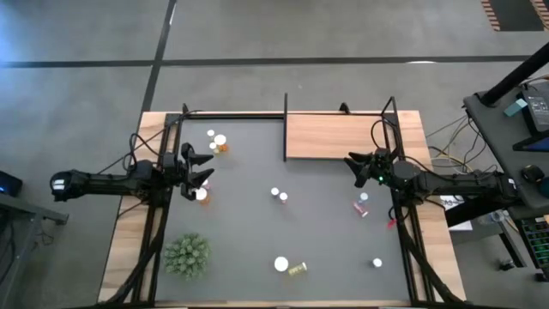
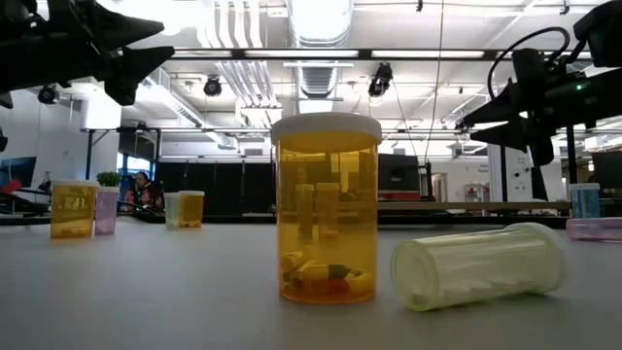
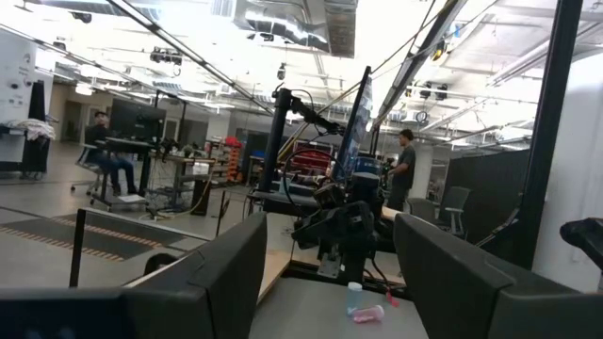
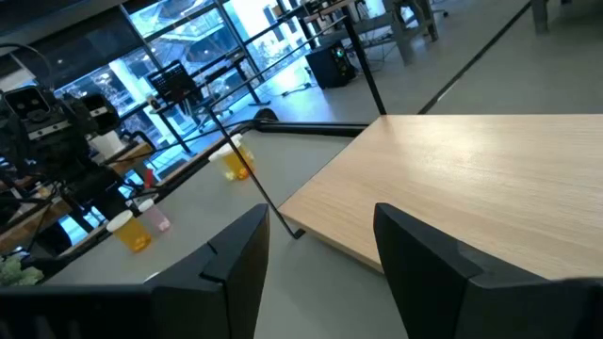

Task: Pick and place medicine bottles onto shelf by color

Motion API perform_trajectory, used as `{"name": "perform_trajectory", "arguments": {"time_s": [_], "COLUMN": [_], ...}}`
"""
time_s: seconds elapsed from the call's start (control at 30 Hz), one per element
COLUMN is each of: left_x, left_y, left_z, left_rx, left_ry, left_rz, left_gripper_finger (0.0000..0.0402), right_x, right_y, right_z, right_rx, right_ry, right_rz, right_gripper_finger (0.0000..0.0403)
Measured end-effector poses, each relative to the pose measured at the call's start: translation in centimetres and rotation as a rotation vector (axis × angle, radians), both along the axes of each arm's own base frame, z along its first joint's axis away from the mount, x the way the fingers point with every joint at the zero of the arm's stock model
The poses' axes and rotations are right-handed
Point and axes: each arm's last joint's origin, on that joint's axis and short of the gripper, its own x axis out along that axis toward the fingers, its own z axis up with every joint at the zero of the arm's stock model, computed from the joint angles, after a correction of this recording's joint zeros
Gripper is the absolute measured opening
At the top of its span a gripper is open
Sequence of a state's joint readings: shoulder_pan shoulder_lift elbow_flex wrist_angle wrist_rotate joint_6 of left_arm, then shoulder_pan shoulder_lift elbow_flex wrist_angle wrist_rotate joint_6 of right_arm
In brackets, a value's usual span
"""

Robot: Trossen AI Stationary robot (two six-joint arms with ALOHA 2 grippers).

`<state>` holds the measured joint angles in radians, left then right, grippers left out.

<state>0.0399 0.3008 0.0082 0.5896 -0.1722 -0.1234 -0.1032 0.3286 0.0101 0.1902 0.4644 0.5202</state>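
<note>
Dark grey mat, scattered medicine bottles. Right gripper, fingers apart and empty, hovers at the shelf edge. Left gripper, also apart, is held high, well clear of the bottles.

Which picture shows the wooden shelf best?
The high view: the whole shelf shows from above, with nothing on it. The right wrist view shows part of its board close up. The low view shows only its edge; the left wrist view barely shows it.

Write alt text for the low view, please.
An upright orange plastic medicine bottle with a white cap stands at centre on the grey mat; a pale yellow-green bottle lies on its side at its right.
</note>
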Motion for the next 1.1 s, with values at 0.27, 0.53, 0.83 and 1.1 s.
{"name": "perform_trajectory", "arguments": {"time_s": [0.27,0.53,0.83,1.1], "left_x": [0.0,0.0,-0.1,-0.4], "left_y": [0.0,0.0,0.0,0.0], "left_z": [0.0,0.0,0.3,1.1], "left_rx": [0.000,0.000,0.001,0.004], "left_ry": [0.000,0.000,-0.031,-0.120], "left_rz": [0.000,0.000,0.000,0.000], "left_gripper_finger": [0.0217,0.0217,0.0217,0.0217], "right_x": [0.0,0.0,0.0,0.0], "right_y": [0.0,0.0,0.0,0.0], "right_z": [0.0,0.0,0.0,0.0], "right_rx": [0.000,0.000,0.000,0.000], "right_ry": [0.000,0.000,0.000,0.000], "right_rz": [0.000,0.000,0.000,0.000], "right_gripper_finger": [0.0183,0.0183,0.0183,0.0183]}}
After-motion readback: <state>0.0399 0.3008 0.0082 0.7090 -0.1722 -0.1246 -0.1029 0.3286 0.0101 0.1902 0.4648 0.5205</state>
